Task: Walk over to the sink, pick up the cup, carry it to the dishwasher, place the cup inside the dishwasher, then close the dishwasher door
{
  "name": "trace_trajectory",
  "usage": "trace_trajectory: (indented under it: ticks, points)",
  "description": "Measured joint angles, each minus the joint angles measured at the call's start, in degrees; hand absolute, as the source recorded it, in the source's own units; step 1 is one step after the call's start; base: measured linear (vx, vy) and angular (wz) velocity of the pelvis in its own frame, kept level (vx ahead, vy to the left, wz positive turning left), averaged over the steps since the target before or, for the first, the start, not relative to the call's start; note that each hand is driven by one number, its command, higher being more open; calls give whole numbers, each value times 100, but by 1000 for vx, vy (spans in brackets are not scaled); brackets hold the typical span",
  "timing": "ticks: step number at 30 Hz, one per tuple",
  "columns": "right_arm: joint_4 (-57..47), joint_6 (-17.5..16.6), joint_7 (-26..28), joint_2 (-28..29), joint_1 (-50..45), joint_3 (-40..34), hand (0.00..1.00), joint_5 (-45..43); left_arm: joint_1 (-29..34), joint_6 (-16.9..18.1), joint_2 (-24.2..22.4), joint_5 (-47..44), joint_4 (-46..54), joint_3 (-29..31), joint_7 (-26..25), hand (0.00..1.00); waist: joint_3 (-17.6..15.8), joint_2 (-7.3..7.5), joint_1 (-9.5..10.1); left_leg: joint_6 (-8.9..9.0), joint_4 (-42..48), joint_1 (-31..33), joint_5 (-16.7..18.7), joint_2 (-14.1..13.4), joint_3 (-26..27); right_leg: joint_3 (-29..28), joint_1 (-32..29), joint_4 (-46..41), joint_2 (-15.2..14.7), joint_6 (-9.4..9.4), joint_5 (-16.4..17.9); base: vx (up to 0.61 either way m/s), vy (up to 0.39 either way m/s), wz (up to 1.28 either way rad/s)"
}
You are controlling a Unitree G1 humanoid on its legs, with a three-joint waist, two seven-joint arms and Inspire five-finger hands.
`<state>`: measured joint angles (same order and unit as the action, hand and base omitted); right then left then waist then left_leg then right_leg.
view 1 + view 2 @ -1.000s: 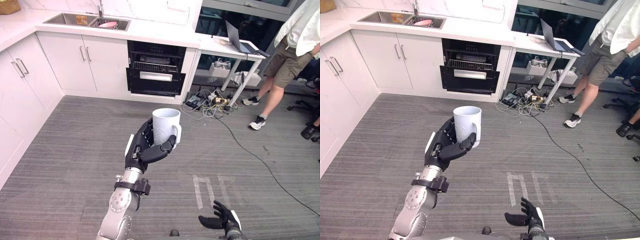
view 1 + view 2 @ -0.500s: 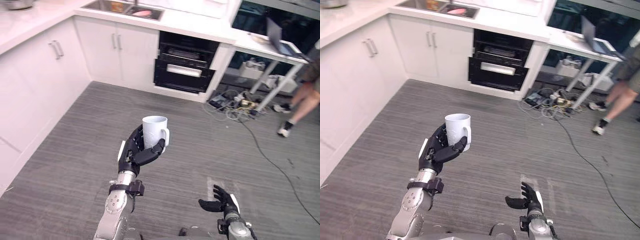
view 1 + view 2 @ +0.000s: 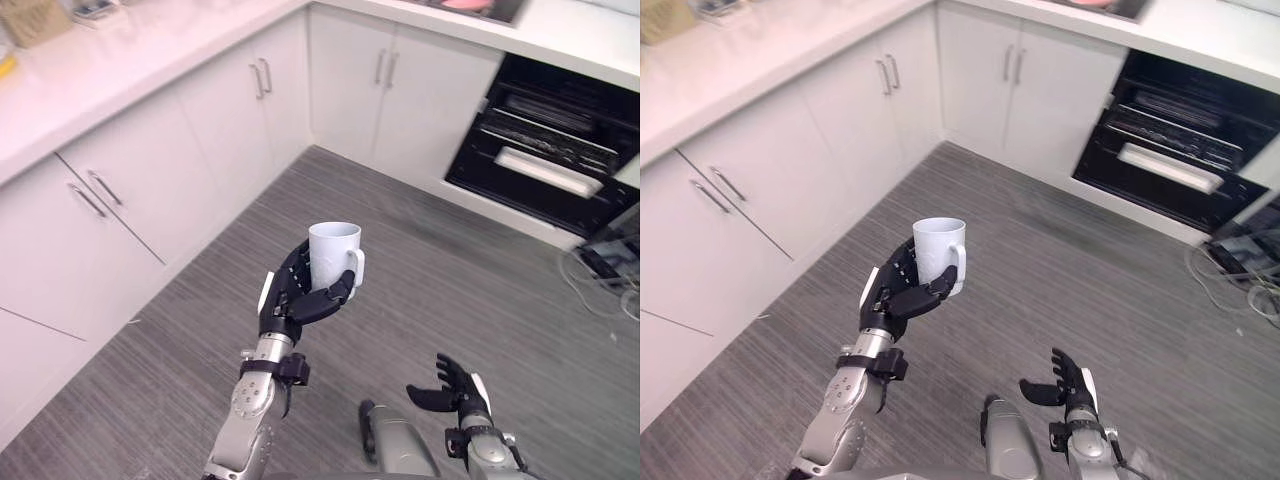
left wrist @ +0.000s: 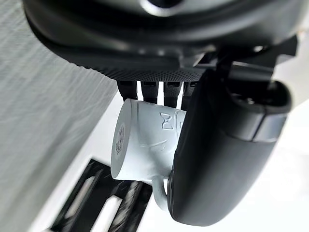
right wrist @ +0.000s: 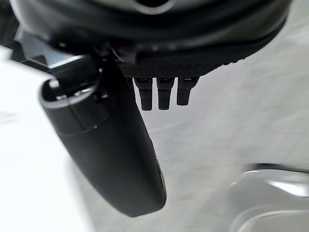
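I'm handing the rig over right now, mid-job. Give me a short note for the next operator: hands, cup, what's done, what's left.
Hands: left robot hand is shut on the white cup, which is held upright above the grey floor with its handle toward the robot's right. The right robot hand is open, empty and low on the right.
Things: the dishwasher is ahead to the right, racks visible, well apart from the cup.
Done: cup picked up, in carry.
Left: walk to the dishwasher, set the cup inside, close the door.
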<state>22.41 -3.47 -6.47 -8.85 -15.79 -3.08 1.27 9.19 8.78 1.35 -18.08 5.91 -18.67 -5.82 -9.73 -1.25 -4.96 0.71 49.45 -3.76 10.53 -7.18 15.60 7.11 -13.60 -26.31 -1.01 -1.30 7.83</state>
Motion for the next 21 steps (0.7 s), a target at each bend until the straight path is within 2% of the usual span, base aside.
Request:
trace_trajectory:
  ticks: [1,2,4,5,6,7,8,9,10,11,12,13,14,15,17,18,20,21]
  points:
    - [-121,-43,-34,-4,-19,-13,90,-13,2,41,-47,-1,33,-60,27,30,23,-233,146,-107,1006,437,230,-703,289,68,310,95,283,-53,186,344,-148,8]
    - [-87,-42,-69,68,30,-36,90,-21,-29,28,-37,-1,32,-91,45,30,28,-216,198,-155,1367,834,444,-980,381,102,554,221,348,-169,331,533,-98,2]
    - [-69,-42,-77,142,53,-18,90,-127,-21,25,44,-1,23,-144,154,30,-14,-48,276,-254,1258,1348,769,-1104,569,92,998,545,259,-154,375,350,-12,13]
    - [66,-58,-75,175,109,-9,90,-183,0,25,107,-1,-34,-138,193,30,-21,118,297,-225,603,1680,924,-950,564,23,1289,793,98,-96,378,447,51,-17]
    - [274,-64,-76,174,239,-13,90,-188,-12,28,227,-1,-123,-130,197,30,-52,226,371,-157,-487,1836,874,-681,447,-133,1503,964,-84,59,370,533,87,-33]
    - [366,-67,-77,158,298,-22,90,-190,-16,23,236,0,-173,-136,200,30,-65,250,389,-41,-1078,1914,762,-540,281,-213,1601,1020,-161,119,383,514,187,-62]
    - [551,-68,-77,131,390,-44,90,-200,3,15,284,2,-264,-136,199,30,-66,243,405,131,-2352,1972,232,-251,-186,-393,1710,1051,-275,300,497,434,247,-70]
    - [692,-66,-80,119,397,-47,90,-214,35,7,282,5,-391,-142,198,30,-33,147,416,281,-3125,1846,-955,-143,-506,-616,1853,1010,-290,470,692,445,276,-78]
    - [799,-67,-79,168,399,-44,90,-214,78,-10,308,4,-444,-121,192,30,-31,208,413,51,-3147,1697,-1125,-84,-466,-775,1932,1014,-346,506,760,433,289,-51]
    - [847,-59,-74,306,368,-42,90,-222,67,-76,380,6,-497,-71,160,30,-43,387,323,-13,-2988,1660,-882,64,-390,-1140,1987,1031,-490,495,825,418,293,-26]
    - [863,-58,-67,317,327,-44,90,-218,62,-93,392,8,-496,-69,141,30,-51,414,266,-62,-2498,1804,-499,52,-340,-1419,1981,981,-521,501,829,402,293,-22]
    - [872,-55,-69,311,318,-44,90,-218,72,-109,406,9,-495,-72,136,30,-51,414,272,-72,-2297,1820,-270,51,-257,-1547,1970,877,-534,507,833,401,315,-64]
    - [878,-56,-70,313,344,-43,90,-212,87,-152,451,11,-493,-67,126,30,-49,420,301,-88,-2176,1680,107,26,16,-1739,1740,316,-582,578,876,440,340,-110]
    - [876,-58,-71,310,411,-42,90,-206,95,-203,481,14,-437,-65,126,30,-58,450,335,-109,-2215,1414,320,47,352,-1756,1227,-823,-689,829,816,425,321,-116]
    - [875,-57,-76,309,453,-41,90,-171,94,-207,538,22,-371,-129,125,30,-68,502,310,-194,-2288,1040,489,195,637,-1556,646,-2041,-975,1472,467,345,202,-75]
    - [876,-55,-75,308,453,-18,90,-162,93,-208,549,69,-343,-169,124,30,-67,502,221,-259,-2374,747,617,252,767,-1370,404,-2625,-1106,1514,341,363,141,-64]
    - [851,-53,-58,300,538,230,90,-126,89,-207,551,152,-199,-171,99,30,-39,459,167,-231,-2932,85,760,327,1031,-597,-262,-3136,-1131,796,680,390,99,-61]
    - [841,-54,-52,300,589,281,90,-102,90,-202,551,176,-137,-173,90,30,-36,449,152,-188,-3091,-69,757,327,1118,-377,-456,-3069,-1093,636,773,428,96,-56]
